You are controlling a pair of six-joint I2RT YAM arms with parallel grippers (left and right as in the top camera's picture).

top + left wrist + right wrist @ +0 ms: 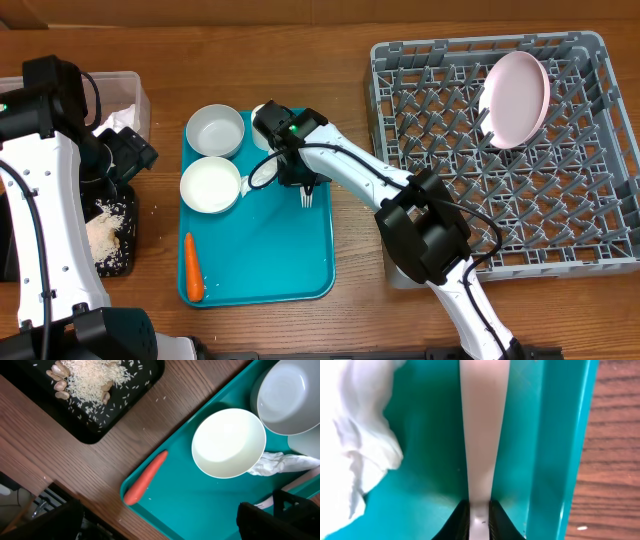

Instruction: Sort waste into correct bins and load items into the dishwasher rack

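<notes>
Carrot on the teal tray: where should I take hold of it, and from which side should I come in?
Take the carrot at its middle from straight above, with the jaws closing across its width. It lies flat on the teal tray, long and narrow, with nothing on top of it or against its inner side. It runs close along the tray's rim, so the rim-side jaw probably has little room.

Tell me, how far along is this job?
Done: the round pale pink plate is in the grey plastic dishwasher rack; pale nuts and crumbs lie in the shallow black tray. In hand: the right gripper is shut on the white plastic fork. Remaining: three white bowls, the crumpled white napkin and orange carrot.
</notes>
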